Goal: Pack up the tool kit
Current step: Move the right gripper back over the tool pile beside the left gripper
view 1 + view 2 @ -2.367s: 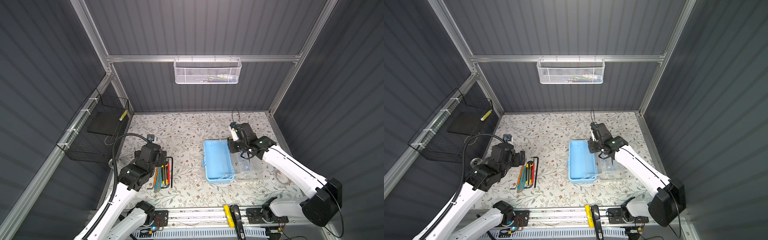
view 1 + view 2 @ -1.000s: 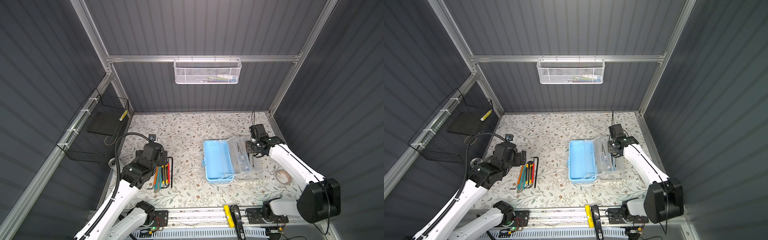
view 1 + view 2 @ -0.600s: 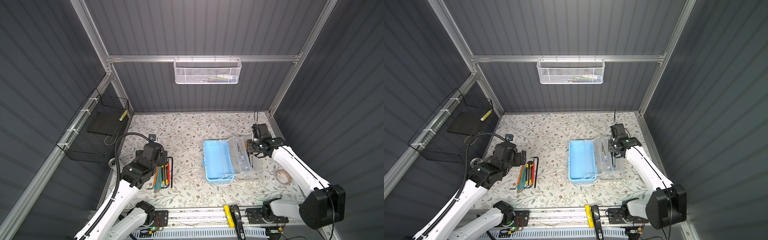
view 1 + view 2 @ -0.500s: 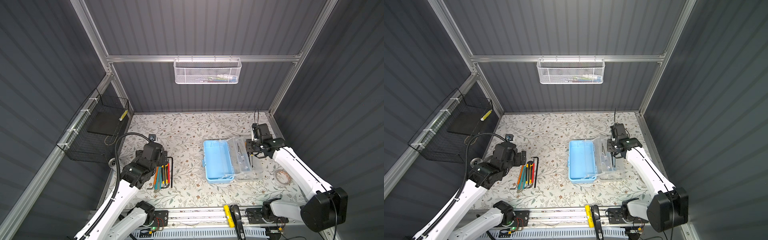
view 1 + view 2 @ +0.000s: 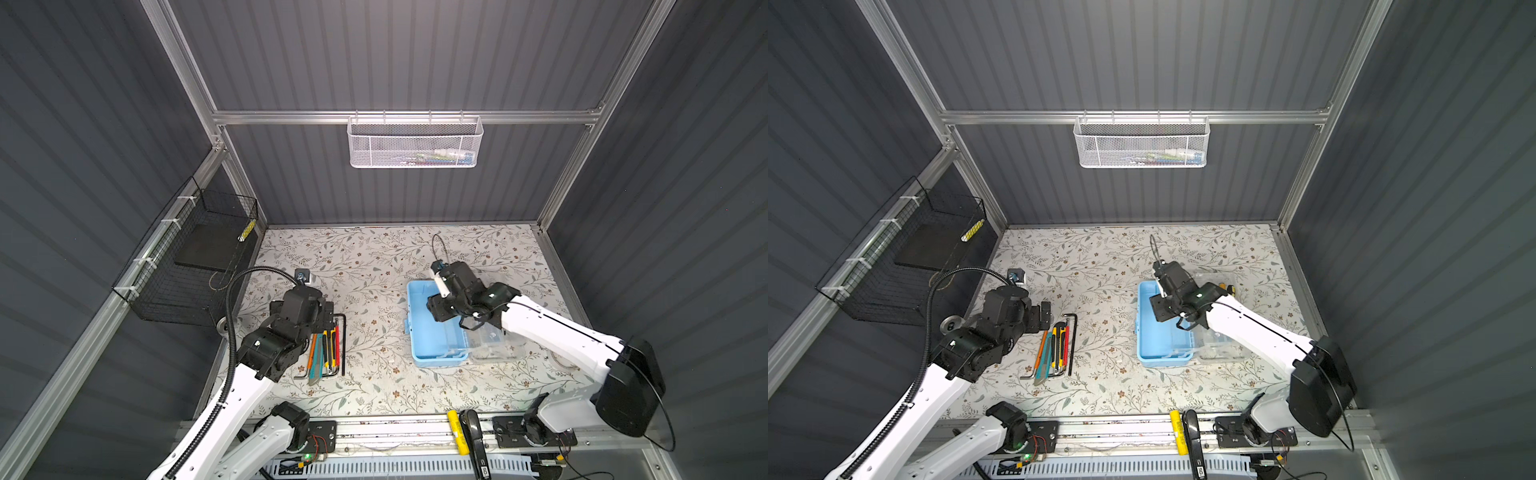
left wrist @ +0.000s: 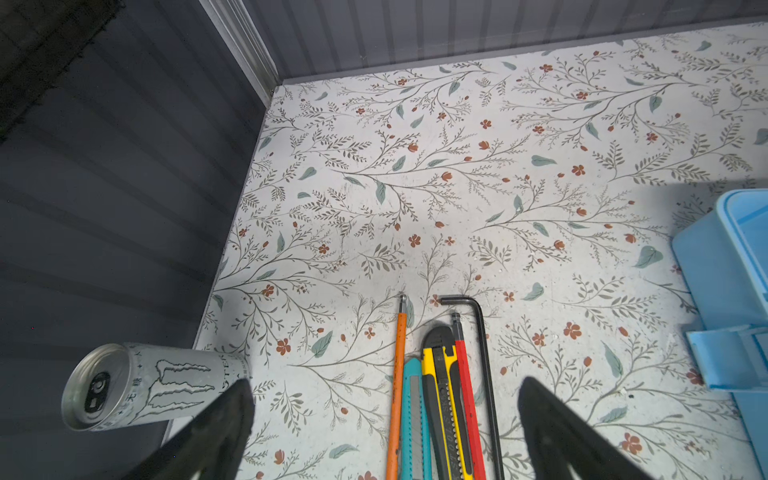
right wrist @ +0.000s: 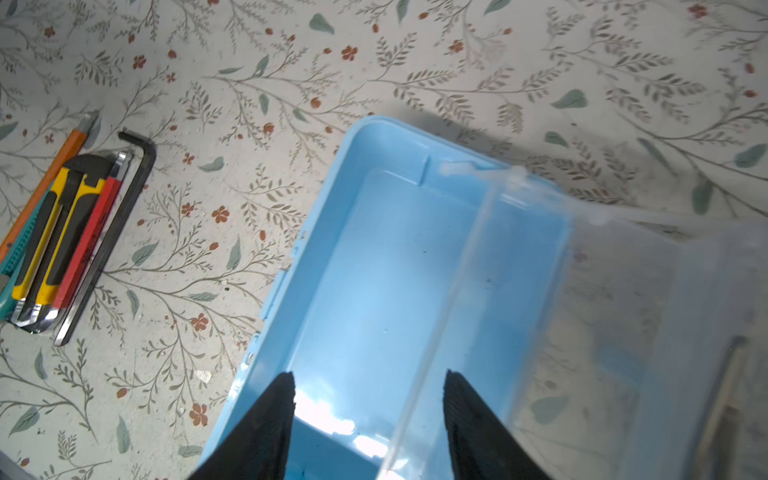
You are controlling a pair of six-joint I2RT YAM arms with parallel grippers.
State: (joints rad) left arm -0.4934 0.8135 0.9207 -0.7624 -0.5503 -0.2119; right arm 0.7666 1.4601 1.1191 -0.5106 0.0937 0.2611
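Down low, my left gripper [image 6: 384, 386] hangs spread wide over the row of cutters and hex keys [image 6: 440, 395]. My right gripper [image 7: 369, 378], fingers parted and empty, hovers above the tool kit [image 7: 374, 257], which lies open right of centre on the floral table [image 5: 365, 257].

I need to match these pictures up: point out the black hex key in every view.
In a top view: hex key, last in the row of tools, on the side nearest the blue box.
In a top view: same place.
Left wrist: beside the red tool, on its box side.
Right wrist: outermost of the tools, toward the box.
Shared landmark: the blue box.
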